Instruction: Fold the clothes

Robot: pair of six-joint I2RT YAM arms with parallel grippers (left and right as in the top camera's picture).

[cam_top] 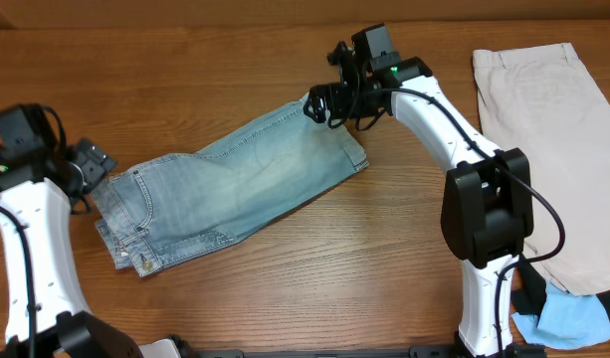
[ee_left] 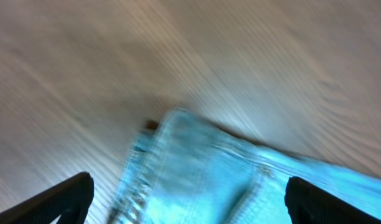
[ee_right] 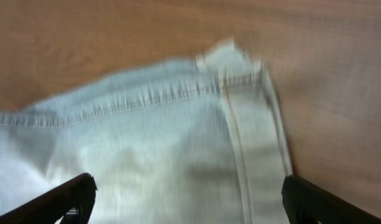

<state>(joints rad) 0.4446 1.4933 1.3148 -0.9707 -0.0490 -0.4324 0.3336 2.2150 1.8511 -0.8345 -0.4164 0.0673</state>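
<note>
Denim shorts [cam_top: 230, 184] looked halved lengthwise; crosswise fold left. L gripper [cam_top: 96, 167] at their waistband, R gripper [cam_top: 319, 105] at hem, both jaws open, empty. Beige shorts [cam_top: 548, 149] right of them lay unfolded.

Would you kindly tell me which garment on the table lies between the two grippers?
The light-blue denim shorts, mid-table, with the left gripper and right gripper at its ends; the beige shorts and pale-blue cloth lie far right.

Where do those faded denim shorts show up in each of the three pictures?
Overhead: denim shorts lie diagonally, left of centre.
Left wrist: denim shorts, blurred, bottom centre and right.
Right wrist: denim shorts fill the lower left and centre.
Shared landmark: the wooden table under them.
</note>
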